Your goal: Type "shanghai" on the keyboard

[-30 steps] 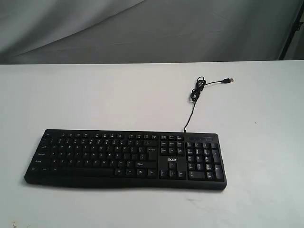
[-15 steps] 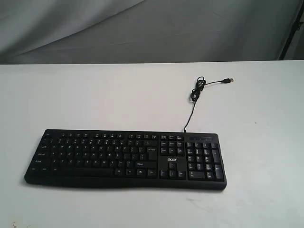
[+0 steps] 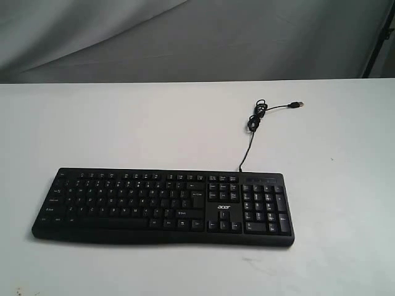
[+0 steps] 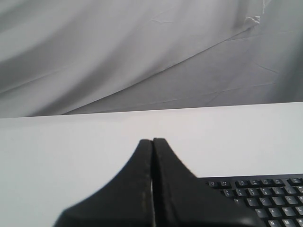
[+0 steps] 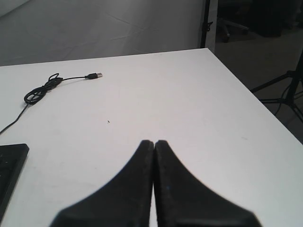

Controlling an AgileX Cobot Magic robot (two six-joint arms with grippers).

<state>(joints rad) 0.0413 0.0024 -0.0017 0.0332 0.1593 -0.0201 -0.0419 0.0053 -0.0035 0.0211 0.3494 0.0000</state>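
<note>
Keyboard (image 3: 163, 206): flat on the bench (image 3: 111, 129) — untouched.
Left gripper (image 4: 152, 143): pressed together, empty.
Right gripper (image 5: 154, 144): same — empty.

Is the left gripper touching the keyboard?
Apart: the exterior view shows the whole keyboard with nothing on it; the left gripper is outside that view.

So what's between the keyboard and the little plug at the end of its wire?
Just the thin black cable from the keyboard, bunched into loops near the plug, lying on the white table. The exterior view shows it.
</note>
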